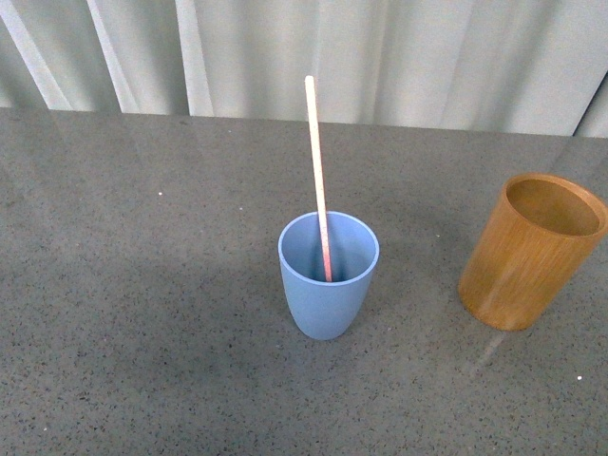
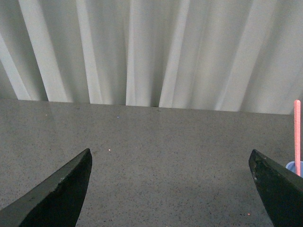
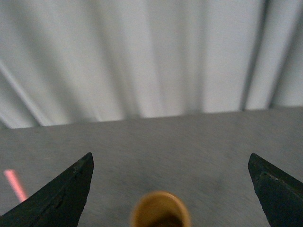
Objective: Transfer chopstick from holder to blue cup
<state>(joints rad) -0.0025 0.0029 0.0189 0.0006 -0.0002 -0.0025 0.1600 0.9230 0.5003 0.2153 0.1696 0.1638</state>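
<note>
Chopstick stands in the blue cup, lower end on the cup floor, shaft leaning slightly away from the camera and past the far rim. About half its length sticks out above the cup. Holder sits upright on the grey table, well apart to the right of the cup, nothing visible inside.

Neither arm shows in the front view. Left gripper: jaws spread wide, nothing between them, only tabletop; chopstick and a sliver of cup sit off to its side. Right gripper: jaws spread wide, empty; picture is blurred, holder lies between and ahead of the fingers, chopstick off at one side.
</note>
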